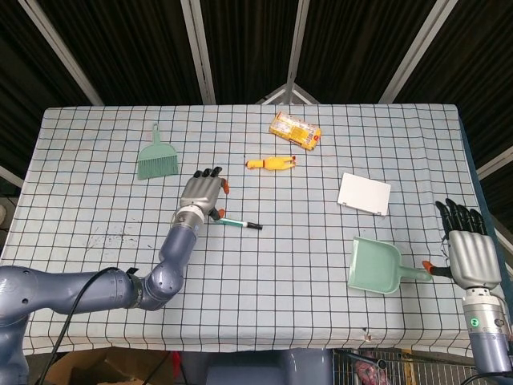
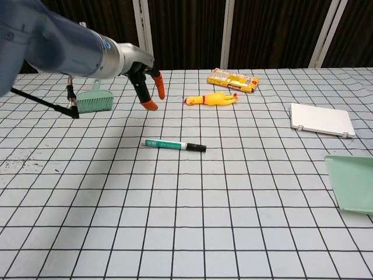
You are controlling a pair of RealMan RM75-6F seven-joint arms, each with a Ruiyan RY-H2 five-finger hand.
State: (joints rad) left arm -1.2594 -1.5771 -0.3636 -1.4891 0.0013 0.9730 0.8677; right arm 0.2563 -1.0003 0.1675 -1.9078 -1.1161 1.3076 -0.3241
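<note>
The left hand (image 1: 202,192) is hovering above the marker pen (image 1: 236,224), fingers spread and holding nothing. The pen is lying at the checked tablecloth's (image 1: 264,265) centre, its green label unreadable. The right hand (image 1: 469,253), fingers apart and empty, is sitting at 3 o'clock of the green dustpan (image 1: 375,265).

Head view: high above the near edge, looking steeply down on the whole white black-gridded tablecloth (image 1: 264,265).
Chest view: low, close over the near cloth, facing the dark back wall.
Shared: the teal-and-black marker pen (image 1: 237,224) (image 2: 175,144) and the yellow rubber chicken (image 1: 270,164) (image 2: 211,99).
</note>
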